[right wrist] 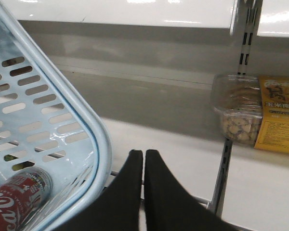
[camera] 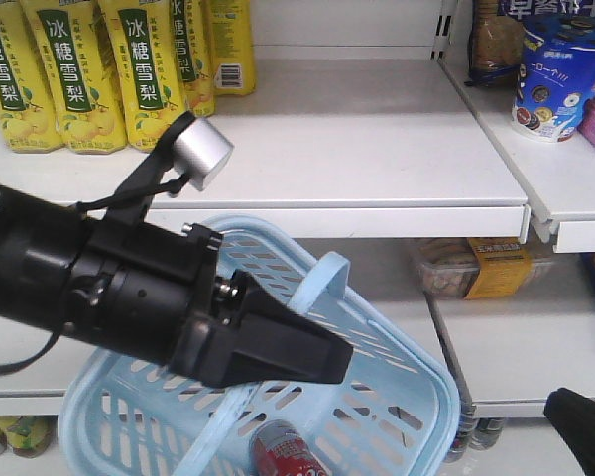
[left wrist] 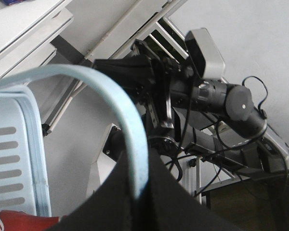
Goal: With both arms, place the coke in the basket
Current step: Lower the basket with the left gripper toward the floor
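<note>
The light blue basket (camera: 416,362) hangs tilted in front of the shelves. My left gripper (camera: 322,352) is shut on its swing handle (left wrist: 130,125), which runs between the black fingers (left wrist: 173,202) in the left wrist view. The red coke (camera: 283,451) lies on its side on the basket's slotted bottom, also showing as coke (right wrist: 17,202) in the right wrist view. My right gripper (right wrist: 143,154) is shut with nothing in it, just outside the basket rim (right wrist: 98,139). A black part of the right arm (camera: 585,431) shows at the bottom right.
Yellow drink bottles (camera: 69,69) stand on the upper shelf (camera: 377,213). A blue snack tub (camera: 555,79) sits at the top right. A clear snack box with a yellow label (right wrist: 255,113) lies on the lower shelf, beside a metal upright (right wrist: 224,168).
</note>
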You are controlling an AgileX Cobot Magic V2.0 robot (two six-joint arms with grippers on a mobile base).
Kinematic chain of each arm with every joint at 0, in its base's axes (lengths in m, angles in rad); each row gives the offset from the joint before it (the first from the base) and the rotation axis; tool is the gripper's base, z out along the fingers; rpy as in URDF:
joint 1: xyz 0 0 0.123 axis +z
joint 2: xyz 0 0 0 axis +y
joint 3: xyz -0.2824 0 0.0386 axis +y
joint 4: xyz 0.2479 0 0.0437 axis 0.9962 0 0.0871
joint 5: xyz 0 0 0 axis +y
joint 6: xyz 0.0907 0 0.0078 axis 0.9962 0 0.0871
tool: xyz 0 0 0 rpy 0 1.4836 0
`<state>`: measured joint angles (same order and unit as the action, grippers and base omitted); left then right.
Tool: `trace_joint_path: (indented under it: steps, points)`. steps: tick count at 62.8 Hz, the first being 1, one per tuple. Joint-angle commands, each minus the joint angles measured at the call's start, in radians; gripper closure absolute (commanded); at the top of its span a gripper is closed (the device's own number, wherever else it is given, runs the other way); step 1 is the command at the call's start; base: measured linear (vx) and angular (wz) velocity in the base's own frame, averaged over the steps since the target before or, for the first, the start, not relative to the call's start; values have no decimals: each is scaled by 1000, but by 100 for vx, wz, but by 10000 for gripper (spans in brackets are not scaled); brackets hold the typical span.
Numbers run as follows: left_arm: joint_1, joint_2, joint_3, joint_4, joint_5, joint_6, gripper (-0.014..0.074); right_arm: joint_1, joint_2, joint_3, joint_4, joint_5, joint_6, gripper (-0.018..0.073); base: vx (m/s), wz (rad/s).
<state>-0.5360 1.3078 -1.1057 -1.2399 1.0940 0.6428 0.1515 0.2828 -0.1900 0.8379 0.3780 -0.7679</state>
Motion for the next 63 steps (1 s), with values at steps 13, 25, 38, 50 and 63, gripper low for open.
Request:
trace_joint_path:
  steps: [13,25,38,50,63]
  points:
    - [-6,-249,173,1,-115,96,603,-1,7,-26,19,-47,-4,564,0,0]
    - [-6,-416,275,90,-280,128,603,-1,7,-26,19,-47,-4,564,0,0]
    - [-6,-580,390,234,-393,121,603,-1,7,-26,19,-47,-4,564,0,0]
    - [-6,-706,524,338,-497,74,603,-1,7,-26,19,-47,-4,564,0,0]
    - [-6,-791,652,520,-659,-186,603,-1,7,-26,19,-47,-4,564,0,0]
